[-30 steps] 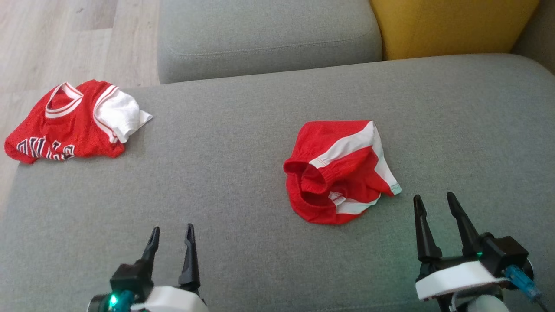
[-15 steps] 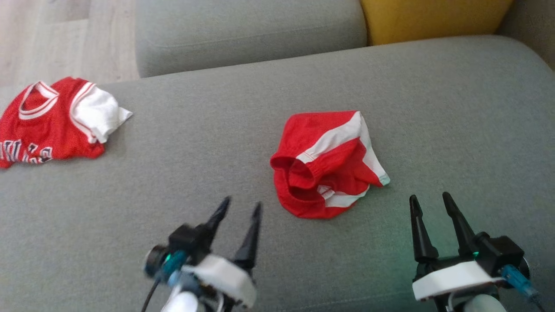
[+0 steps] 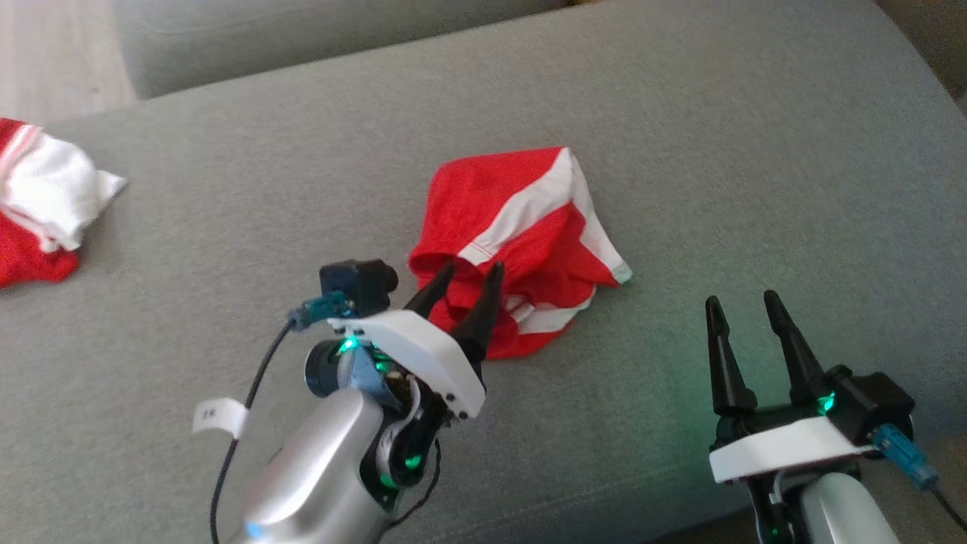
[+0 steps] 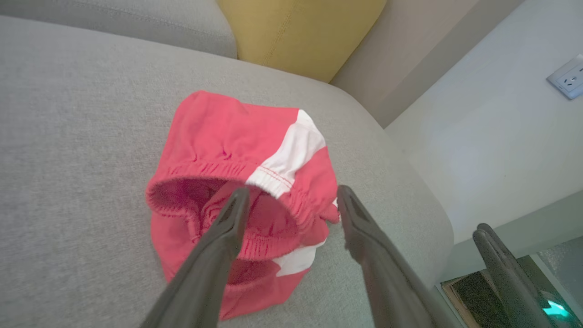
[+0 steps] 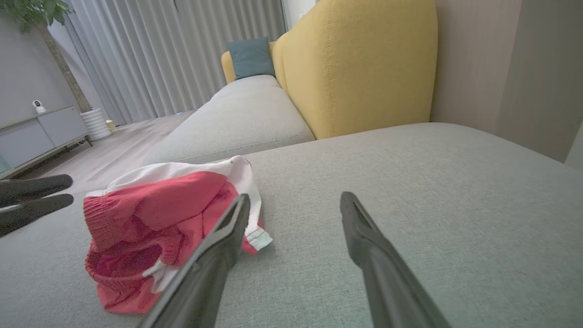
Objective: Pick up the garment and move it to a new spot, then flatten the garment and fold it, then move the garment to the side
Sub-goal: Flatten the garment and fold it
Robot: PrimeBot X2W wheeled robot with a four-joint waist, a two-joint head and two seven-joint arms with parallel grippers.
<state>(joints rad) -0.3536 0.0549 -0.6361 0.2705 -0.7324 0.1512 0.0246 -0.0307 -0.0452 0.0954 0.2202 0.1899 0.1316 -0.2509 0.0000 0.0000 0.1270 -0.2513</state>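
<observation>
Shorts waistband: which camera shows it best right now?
The left wrist view: the elastic waistband of the red shorts gapes open toward the lens, just past the open left gripper's fingers. The head view has those fingers covering part of it; the right wrist view sees it low, side-on.

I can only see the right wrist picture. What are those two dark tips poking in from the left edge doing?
Observer: Those belong to the left gripper, open and poised over the elastic waist opening of the red shorts. Whether it touches the cloth I cannot tell.
Operator: Is that the only clothing around?
Observer: No. Another red and white garment lies at the far left of the sofa, well apart from the shorts.
</observation>
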